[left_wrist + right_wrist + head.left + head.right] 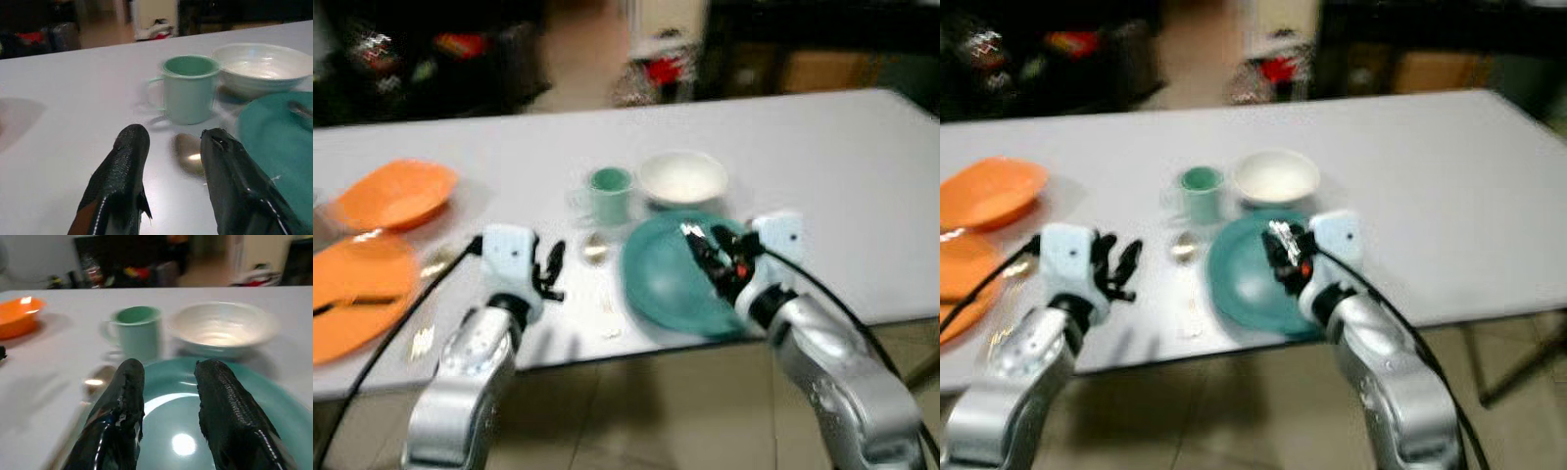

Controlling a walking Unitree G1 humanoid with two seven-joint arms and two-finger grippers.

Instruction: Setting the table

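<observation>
Teal plate [671, 279] (near edge), mint mug [610, 194], white bowl [682, 177], spoon [188, 154]

Both eye views motion-blurred; far room dark. Overhead glare spot on my teal plate [184, 443]. Wrist views sharper, soft table [862, 166] shadows.

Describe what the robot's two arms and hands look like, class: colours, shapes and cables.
Both arms are rounded silver metal. Each ends in a white boxy wrist block carrying a hand of two long black fingers: left hand, right hand. A black cable trails back from each wrist. The right hand shows a small red spot.
</observation>
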